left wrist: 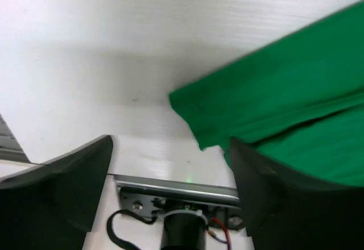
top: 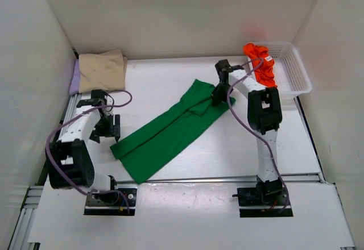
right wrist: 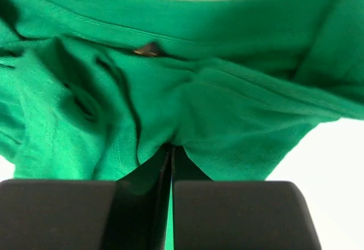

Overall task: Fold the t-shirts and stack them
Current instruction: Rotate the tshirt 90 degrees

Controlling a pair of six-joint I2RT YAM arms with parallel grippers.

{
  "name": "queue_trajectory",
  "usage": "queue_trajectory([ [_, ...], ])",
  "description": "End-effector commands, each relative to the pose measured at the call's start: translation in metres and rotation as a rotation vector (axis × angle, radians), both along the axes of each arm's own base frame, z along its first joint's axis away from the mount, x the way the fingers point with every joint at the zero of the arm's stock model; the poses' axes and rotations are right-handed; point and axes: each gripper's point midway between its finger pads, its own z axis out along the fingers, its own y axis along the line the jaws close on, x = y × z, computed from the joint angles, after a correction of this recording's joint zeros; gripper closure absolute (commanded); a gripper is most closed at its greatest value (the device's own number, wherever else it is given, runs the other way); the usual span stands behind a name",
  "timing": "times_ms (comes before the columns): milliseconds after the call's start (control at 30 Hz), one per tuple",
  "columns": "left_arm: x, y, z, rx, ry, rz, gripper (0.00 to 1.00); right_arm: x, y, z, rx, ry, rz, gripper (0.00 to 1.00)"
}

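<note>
beige shirt (top: 101,71) lies folded on the lilac shirt (top: 74,80), far left. green shirt (top: 165,130) is mid-table, half folded, its far end pinched by the right gripper (right wrist: 172,165). left gripper (left wrist: 170,145) gapes empty. orange shirt (top: 260,62) hangs on the basket (top: 297,74), not yet folded.

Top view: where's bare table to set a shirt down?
Two patches of table: the back middle, between the beige shirt and the right gripper; and front right, between the green shirt and right arm. Crowded: back right, basket with orange-red shirt.
</note>
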Motion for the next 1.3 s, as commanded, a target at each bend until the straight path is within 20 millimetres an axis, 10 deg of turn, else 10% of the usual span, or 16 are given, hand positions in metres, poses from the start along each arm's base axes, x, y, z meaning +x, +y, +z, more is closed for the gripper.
queue_trajectory([
  [0,0.013,0.015,0.034,0.051,-0.198,0.047,0.0,0.037,0.003,-0.025,0.024,0.007,-0.06,0.98],
  [133,0.037,0.03,0.079,0.038,-0.37,0.108,0.0,0.145,0.04,0.003,0.263,-0.284,-0.103,1.0],
  [200,0.046,0.027,0.094,-0.032,-0.419,0.114,0.0,0.205,0.082,0.054,0.529,-0.548,-0.074,1.0],
  [300,0.057,0.021,0.103,-0.152,-0.426,0.122,0.0,0.248,0.109,0.117,0.677,-0.837,-0.044,0.93],
  [400,0.062,0.013,0.109,-0.311,-0.451,0.137,0.0,0.249,0.118,0.168,0.728,-0.972,-0.002,0.8],
  [500,0.059,0.005,0.106,-0.39,-0.448,0.142,0.0,0.204,0.116,0.23,0.666,-0.996,0.203,0.68],
  [533,0.059,0.005,0.106,-0.39,-0.448,0.142,0.0,0.189,0.114,0.236,0.642,-0.977,0.249,0.59],
  [567,0.056,0.004,0.107,-0.39,-0.447,0.142,0.0,0.165,0.107,0.196,0.576,-0.861,0.294,0.55],
  [600,0.055,0.01,0.108,-0.357,-0.442,0.154,0.0,0.14,0.098,0.238,0.561,-0.903,0.325,0.53],
  [767,0.049,0.038,0.142,-0.065,-0.512,0.163,0.0,0.028,0.055,0.246,0.349,-0.857,0.403,0.4],
  [1000,0.021,0.089,0.22,0.326,-0.745,0.299,0.0,-0.139,0.033,0.132,0.076,-0.483,0.449,0.26],
  [1100,0.01,0.069,0.207,0.213,-0.748,0.251,0.0,-0.206,0.052,0.08,0.192,-0.351,0.454,0.26],
  [1267,-0.015,0.01,0.157,-0.063,-0.654,0.12,0.03,-0.25,0.109,0.046,0.379,-0.259,0.417,0.27],
])
